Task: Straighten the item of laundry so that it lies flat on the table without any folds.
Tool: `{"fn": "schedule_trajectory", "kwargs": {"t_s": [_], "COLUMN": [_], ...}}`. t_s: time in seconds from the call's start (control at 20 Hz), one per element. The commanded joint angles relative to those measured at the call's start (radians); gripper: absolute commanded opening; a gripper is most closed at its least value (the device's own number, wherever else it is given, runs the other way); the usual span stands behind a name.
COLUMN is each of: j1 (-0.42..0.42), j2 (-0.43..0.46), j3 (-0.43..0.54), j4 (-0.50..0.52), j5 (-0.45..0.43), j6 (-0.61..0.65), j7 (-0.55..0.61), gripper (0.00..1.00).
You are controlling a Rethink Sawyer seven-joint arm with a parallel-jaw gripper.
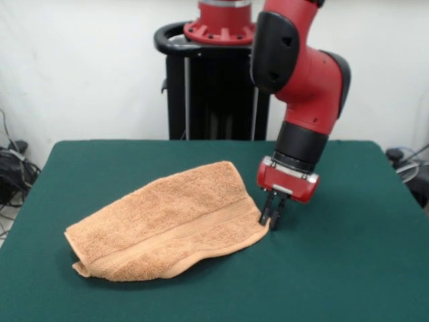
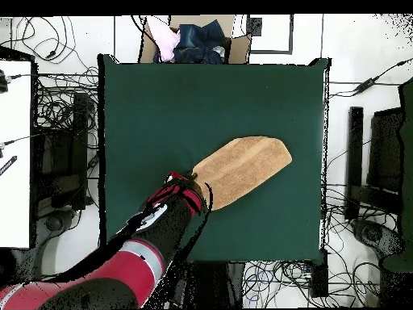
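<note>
Right of centre in the front frame, the end effector (image 1: 273, 221) pinches the folded towel (image 1: 167, 225) corner, likely to unfold it across the surface (image 1: 348, 268).

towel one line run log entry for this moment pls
towel: folded over, not flat | gripper: shut on towel corner, low at table | task: not done

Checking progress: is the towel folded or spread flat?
Folded. The towel lies doubled over, a rounded fold along its far side, layered edges at the near one. The gripper is at its corner.
</note>
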Motion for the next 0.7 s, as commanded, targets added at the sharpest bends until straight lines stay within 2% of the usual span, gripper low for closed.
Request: {"fn": "schedule_trajectory", "kwargs": {"t_s": [0.05,0.3,0.7], "j1": [-0.021,-0.028,-0.07], "j2": [0.13,0.097,-0.001], "j3": [0.021,0.058,0.214], "j4": [-0.093,-0.07,-0.007], "j5": [0.072,0.082,0.104], "j6": [-0.025,0.011,0.074], "j7": [0.072,0.071,0.083], "gripper": [0.0,0.0,0.0]}}
